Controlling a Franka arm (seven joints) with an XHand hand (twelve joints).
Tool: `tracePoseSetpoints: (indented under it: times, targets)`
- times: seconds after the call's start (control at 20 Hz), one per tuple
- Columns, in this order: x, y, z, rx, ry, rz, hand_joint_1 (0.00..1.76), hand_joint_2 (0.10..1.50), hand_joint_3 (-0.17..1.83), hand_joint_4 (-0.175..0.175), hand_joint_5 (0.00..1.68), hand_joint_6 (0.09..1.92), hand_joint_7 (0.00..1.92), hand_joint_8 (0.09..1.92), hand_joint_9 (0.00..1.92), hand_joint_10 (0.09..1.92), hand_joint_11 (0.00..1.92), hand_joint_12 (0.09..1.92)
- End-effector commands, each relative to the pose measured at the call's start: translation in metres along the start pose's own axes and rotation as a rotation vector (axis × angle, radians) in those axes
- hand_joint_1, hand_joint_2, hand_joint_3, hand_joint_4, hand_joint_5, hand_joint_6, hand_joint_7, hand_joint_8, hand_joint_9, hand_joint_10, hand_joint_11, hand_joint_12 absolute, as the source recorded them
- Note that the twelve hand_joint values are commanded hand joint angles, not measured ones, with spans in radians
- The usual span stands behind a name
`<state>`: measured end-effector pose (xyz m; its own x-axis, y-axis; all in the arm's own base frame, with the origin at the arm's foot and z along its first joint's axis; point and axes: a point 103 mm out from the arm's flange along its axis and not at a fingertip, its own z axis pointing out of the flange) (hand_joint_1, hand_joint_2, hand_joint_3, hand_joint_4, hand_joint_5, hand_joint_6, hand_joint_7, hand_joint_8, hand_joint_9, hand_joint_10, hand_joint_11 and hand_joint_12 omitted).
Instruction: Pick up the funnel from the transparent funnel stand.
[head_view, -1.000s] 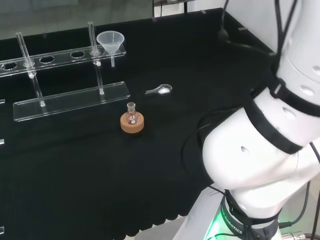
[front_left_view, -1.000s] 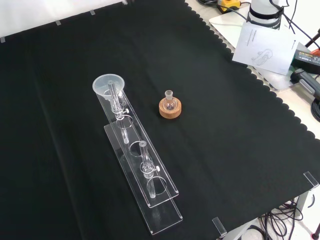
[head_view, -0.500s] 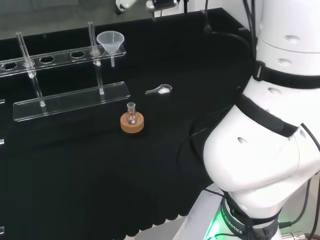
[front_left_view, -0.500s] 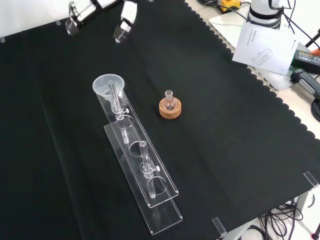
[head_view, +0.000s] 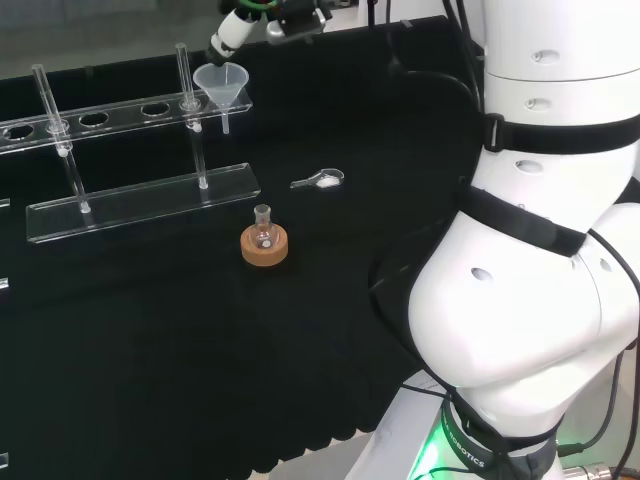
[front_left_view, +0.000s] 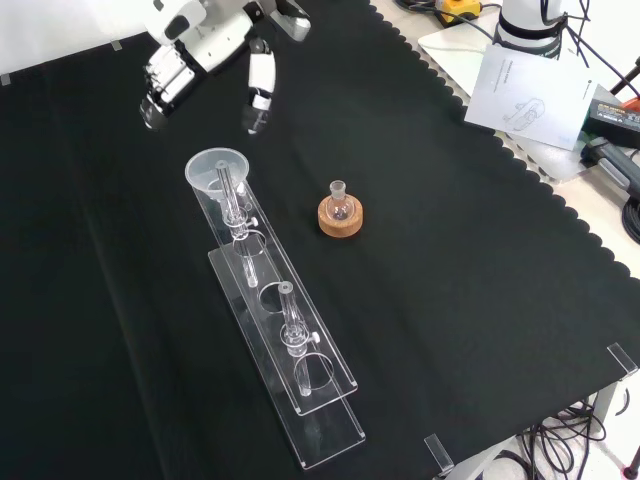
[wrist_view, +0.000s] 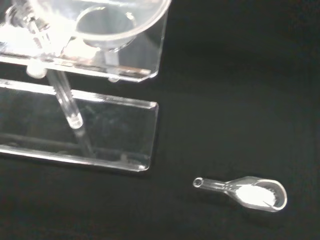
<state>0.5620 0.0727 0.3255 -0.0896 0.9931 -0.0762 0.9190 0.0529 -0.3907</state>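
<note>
In the front view, the clear funnel stand (front_left_view: 285, 345) runs away from the camera, and the funnel (front_left_view: 217, 170) sits in its far end hole. Just beyond and above the funnel hangs the hand (front_left_view: 200, 45), fingers (front_left_view: 258, 95) spread, pointing down and holding nothing. To the right stands a small flask on a cork ring (front_left_view: 340, 214).

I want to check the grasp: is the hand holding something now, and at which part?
Nothing is held. The hand hangs open above the funnel, which sits in the stand.
</note>
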Motion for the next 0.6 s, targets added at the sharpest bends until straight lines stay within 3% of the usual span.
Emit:
tracePoseSetpoints:
  times: [0.05, 0.3, 0.6]
  targets:
    - [0.017, 0.001, 0.005, 0.013, -0.02, -0.012, 0.54, 0.78, 0.23, 0.039, 0.05, 0.09, 0.0, 0.45, 0.16, 0.79, 0.23, 1.48]
    - [0.022, 0.011, 0.01, 0.044, -0.032, -0.01, 0.61, 0.74, 0.24, 0.039, 0.05, 0.09, 0.0, 0.48, 0.15, 0.84, 0.31, 1.49]
    - [0.028, 0.024, 0.015, 0.074, -0.054, -0.014, 0.64, 0.72, 0.27, 0.036, 0.04, 0.09, 0.0, 0.39, 0.1, 0.87, 0.32, 1.5]
